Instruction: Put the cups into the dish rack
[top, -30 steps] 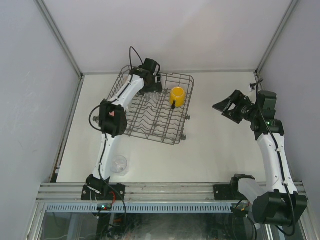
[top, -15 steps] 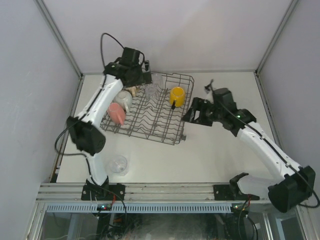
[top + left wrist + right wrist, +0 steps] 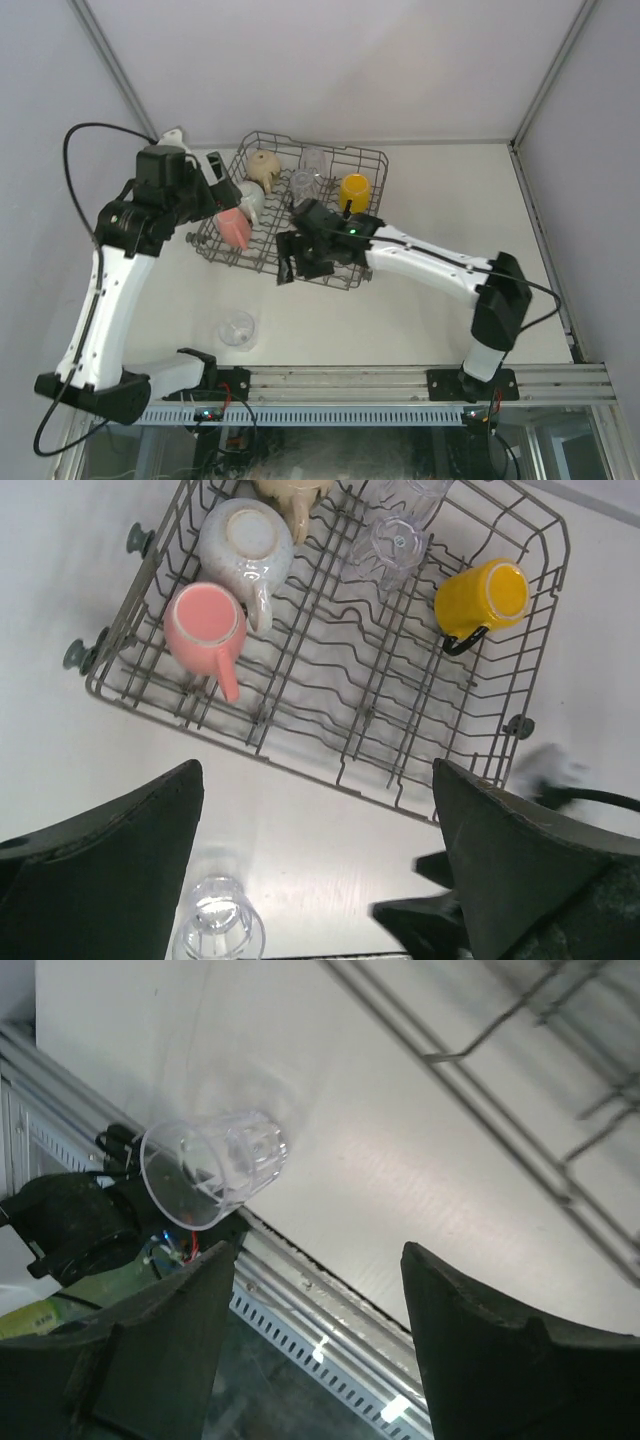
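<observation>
Rack (image 3: 330, 675) holds pink cup (image 3: 205, 622), white mug (image 3: 245, 540), tan mug (image 3: 296, 492), yellow mug (image 3: 487, 594), two glasses (image 3: 396, 540). One glass (image 3: 238, 328) left on counter (image 3: 420, 300), near side of rack. Left pincer (image 3: 318, 772) wide, empty; right pincer (image 3: 318, 1252) open, empty.

Bright, even light whitens the tabletop (image 3: 450, 200) with faint shadows, while the right wrist view blurs the dish rack (image 3: 478, 1108) wires and catches soft glare.

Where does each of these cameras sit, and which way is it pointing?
Top view: overhead, behind the robot's bases, looking down; shows the left hand, right hand and dish rack.
Left wrist: above the dish rack, looking down; its own fingers frame the bottom.
Right wrist: beside the rack, facing the table near edge and a clear tumbler; its own fingers below.
Shared: the clear tumbler shows in all three.
</observation>
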Controlling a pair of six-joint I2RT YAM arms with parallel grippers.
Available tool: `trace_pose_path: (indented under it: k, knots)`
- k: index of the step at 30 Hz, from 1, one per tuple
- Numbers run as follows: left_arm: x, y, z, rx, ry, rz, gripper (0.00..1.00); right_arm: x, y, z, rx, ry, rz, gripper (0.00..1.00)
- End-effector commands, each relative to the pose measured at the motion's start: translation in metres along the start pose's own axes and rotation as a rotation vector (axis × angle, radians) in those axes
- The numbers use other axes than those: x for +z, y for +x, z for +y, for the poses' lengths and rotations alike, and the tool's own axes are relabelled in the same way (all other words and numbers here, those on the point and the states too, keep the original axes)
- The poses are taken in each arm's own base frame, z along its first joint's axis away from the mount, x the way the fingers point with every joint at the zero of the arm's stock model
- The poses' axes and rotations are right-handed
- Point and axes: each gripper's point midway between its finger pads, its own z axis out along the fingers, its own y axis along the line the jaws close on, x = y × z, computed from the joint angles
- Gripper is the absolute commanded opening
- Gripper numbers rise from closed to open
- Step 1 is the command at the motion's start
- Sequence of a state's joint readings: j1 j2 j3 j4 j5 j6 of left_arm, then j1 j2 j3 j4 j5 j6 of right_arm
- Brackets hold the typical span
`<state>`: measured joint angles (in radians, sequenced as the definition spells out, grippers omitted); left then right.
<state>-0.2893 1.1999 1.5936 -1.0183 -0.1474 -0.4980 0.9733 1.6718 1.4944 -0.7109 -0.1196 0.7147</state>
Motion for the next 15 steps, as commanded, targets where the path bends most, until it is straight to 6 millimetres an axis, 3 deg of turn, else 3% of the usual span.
trace_pose_path:
  k: [1, 6, 15]
  knots:
    - [-0.039, 0.008, 0.017, -0.068, 0.000, -0.035, 0.99, 0.024, 0.026, 0.033, -0.063, 0.035, 0.088, 0.67]
    - [-0.071, 0.012, 0.020, -0.125, 0.047, -0.063, 0.98, 0.052, 0.053, 0.061, -0.133, 0.037, 0.156, 0.65]
    - [-0.096, 0.012, 0.017, -0.149, 0.099, -0.091, 0.98, 0.082, 0.069, 0.074, -0.150, 0.031, 0.167, 0.64]
